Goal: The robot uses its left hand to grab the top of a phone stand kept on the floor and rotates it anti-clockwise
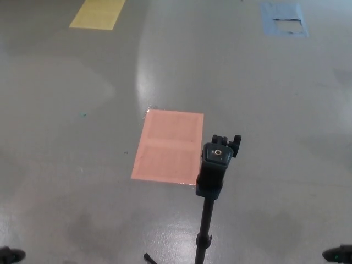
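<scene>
Floor (66,165) fills the view, grey and glossy, with a pale sheen of light running down its middle. At the far left edge, low down, a dark tip of the left hand (11,254) just shows; whether its fingers are apart or together cannot be told. Up at the top left lies a flat yellow patch (99,13). Near the middle is a flat pink rectangle (168,146) with a faint seam across it. Just right of it rises the phone stand (212,190): a thin black pole topped by a blocky black clamp head with a small round fitting, nothing touching it. A blue patch (283,19) lies at the top right. Low at the right edge, a dark bit of the right hand (338,253) shows, fingers unreadable.
</scene>
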Robot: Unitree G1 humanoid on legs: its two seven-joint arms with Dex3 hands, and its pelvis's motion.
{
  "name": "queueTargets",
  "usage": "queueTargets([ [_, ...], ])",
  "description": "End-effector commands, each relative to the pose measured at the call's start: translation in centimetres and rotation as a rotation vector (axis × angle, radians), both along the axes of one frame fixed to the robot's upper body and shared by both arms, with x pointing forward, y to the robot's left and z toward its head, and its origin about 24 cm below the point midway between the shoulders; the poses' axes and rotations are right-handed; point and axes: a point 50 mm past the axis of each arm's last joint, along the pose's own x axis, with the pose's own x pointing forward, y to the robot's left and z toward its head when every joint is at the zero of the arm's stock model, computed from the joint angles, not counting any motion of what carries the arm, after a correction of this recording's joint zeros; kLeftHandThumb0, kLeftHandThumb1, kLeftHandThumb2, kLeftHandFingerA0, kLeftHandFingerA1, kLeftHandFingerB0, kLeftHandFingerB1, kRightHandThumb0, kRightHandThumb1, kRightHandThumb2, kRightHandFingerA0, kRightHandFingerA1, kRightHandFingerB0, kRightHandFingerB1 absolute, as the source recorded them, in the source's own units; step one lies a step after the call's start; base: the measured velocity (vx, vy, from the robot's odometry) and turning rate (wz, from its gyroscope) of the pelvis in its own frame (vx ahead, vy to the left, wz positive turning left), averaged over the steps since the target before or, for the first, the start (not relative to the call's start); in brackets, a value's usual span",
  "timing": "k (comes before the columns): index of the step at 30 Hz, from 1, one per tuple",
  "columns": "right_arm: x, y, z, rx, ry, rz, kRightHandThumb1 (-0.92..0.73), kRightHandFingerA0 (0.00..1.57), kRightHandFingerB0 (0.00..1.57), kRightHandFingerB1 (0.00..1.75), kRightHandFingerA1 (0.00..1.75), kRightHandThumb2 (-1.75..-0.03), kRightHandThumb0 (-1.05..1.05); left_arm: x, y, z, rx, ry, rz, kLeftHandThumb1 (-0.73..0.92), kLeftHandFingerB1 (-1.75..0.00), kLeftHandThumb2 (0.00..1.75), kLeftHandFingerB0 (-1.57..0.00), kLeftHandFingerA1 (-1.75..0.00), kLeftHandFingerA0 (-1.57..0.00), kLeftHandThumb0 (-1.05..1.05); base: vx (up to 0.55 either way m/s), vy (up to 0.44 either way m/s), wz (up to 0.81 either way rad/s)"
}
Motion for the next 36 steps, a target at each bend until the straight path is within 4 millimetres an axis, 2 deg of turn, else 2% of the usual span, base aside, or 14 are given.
queueTargets([
  [1, -0.4, -0.6, 0.0, 0.01, 0.045, 0.041, -0.82, 0.42, 0.23, 0.31, 0.43, -0.64, -0.36, -0.3, 0.5, 0.2, -0.008, 0.016, -0.062, 0.58, -0.38, 0.81, -0.13, -0.48, -0.35, -0.58, 0.0, 0.0, 0.0],
  [7, -0.3, -0.7, 0.0, 0.014, 0.039, 0.033, -0.81, 0.43, 0.21, 0.3, 0.43, -0.65, -0.36, -0.1, 0.4, 0.3, -0.007, 0.002, -0.059, 0.57, -0.37, 0.8, -0.12, -0.46, -0.33, -0.56, 0.0, 0.0, 0.0],
  [9, -0.3, -0.7, 0.0, 0.009, 0.033, 0.026, -0.67, 0.39, 0.08, 0.35, 0.49, -0.79, -0.44, -0.1, 0.3, 0.3, -0.015, -0.01, -0.049, 0.57, -0.37, 0.79, -0.11, -0.45, -0.3, -0.55, 0.0, 0.0, 0.0],
  [13, -0.2, -0.7, 0.0, 0.021, 0.026, -0.012, -0.67, 0.37, 0.06, 0.24, 0.47, -0.8, -0.44, 0.0, 0.1, 0.3, -0.018, -0.048, -0.045, 0.56, -0.36, 0.78, -0.1, -0.46, -0.3, -0.56, 0.0, 0.0, 0.0],
  [14, -0.2, -0.7, 0.0, 0.023, 0.025, -0.015, -0.78, 0.4, 0.08, 0.18, 0.4, -0.68, -0.38, 0.0, 0.0, 0.3, -0.021, -0.066, -0.051, 0.55, -0.35, 0.77, -0.08, -0.45, -0.29, -0.58, 0.0, 0.0, 0.0],
  [16, -0.3, -0.6, 0.0, 0.028, 0.022, -0.017, -0.8, 0.42, 0.06, 0.26, 0.39, -0.63, -0.38, 0.1, -0.4, 0.5, -0.035, -0.108, -0.069, 0.54, -0.31, 0.76, -0.08, -0.45, -0.26, -0.58, 0.0, 0.0, 0.0],
  [21, -0.4, -0.6, -0.1, 0.031, 0.019, -0.022, -0.8, 0.43, 0.04, 0.25, 0.39, -0.63, -0.38, 0.5, -1.7, 1.1, -0.106, -0.241, -0.116, 0.6, -0.21, 0.61, -0.08, -0.34, -0.23, -0.5, 0.0, 0.0, 0.0],
  [22, -0.3, -0.6, -0.1, 0.028, 0.014, -0.025, -0.67, 0.37, 0.0, 0.21, 0.52, -0.89, -0.43, 1.2, -2.7, 1.8, -0.136, -0.315, -0.161, 0.59, -0.19, 0.61, -0.04, -0.33, -0.15, -0.52, 0.0, 0.0, 0.0],
  [31, -0.2, -0.5, -0.1, 0.021, 0.001, -0.02, -0.67, 0.39, 0.0, 0.19, 0.53, -0.88, -0.45, 2.4, -8.2, 7.6, -0.223, -0.646, -0.427, 0.53, -0.22, 0.58, -0.02, -0.36, -0.19, -0.45, 0.0, 0.0, 0.0],
  [32, -0.2, -0.5, -0.1, 0.02, -0.002, -0.019, -0.8, 0.47, 0.0, 0.22, 0.41, -0.63, -0.39, 2.5, -8.8, 8.2, -0.225, -0.671, -0.459, 0.53, -0.23, 0.57, -0.01, -0.36, -0.19, -0.47, 0.0, 0.0, 0.0],
  [33, -0.2, -0.5, -0.1, 0.02, -0.003, -0.019, -0.8, 0.47, 0.0, 0.22, 0.41, -0.63, -0.39, 2.5, -9.1, 8.6, -0.225, -0.686, -0.478, 0.53, -0.23, 0.57, -0.01, -0.36, -0.19, -0.47, 0.0, 0.0, 0.0],
  [34, -0.2, -0.5, 0.0, 0.022, -0.004, -0.02, -0.67, 0.4, 0.0, 0.17, 0.53, -0.87, -0.45, 2.5, -10.5, 10.3, -0.209, -0.738, -0.549, 0.41, -0.21, 0.74, 0.0, -0.46, -0.16, -0.59, 0.0, 0.0, 0.0],
  [35, -0.2, -0.5, 0.0, 0.022, -0.004, -0.02, -0.67, 0.4, 0.0, 0.17, 0.53, -0.87, -0.45, 2.5, -10.5, 10.3, -0.209, -0.738, -0.549, 0.41, -0.21, 0.74, 0.0, -0.46, -0.16, -0.59, 0.0, 0.0, 0.0],
  [36, 0.0, -0.5, 0.1, 0.018, -0.005, -0.019, -0.66, 0.4, 0.0, 0.19, 0.53, -0.88, -0.45, 2.6, -11.3, 11.3, -0.214, -0.775, -0.581, 0.52, -0.25, 0.55, 0.0, -0.36, -0.22, -0.53, 0.0, 0.0, 0.0],
])
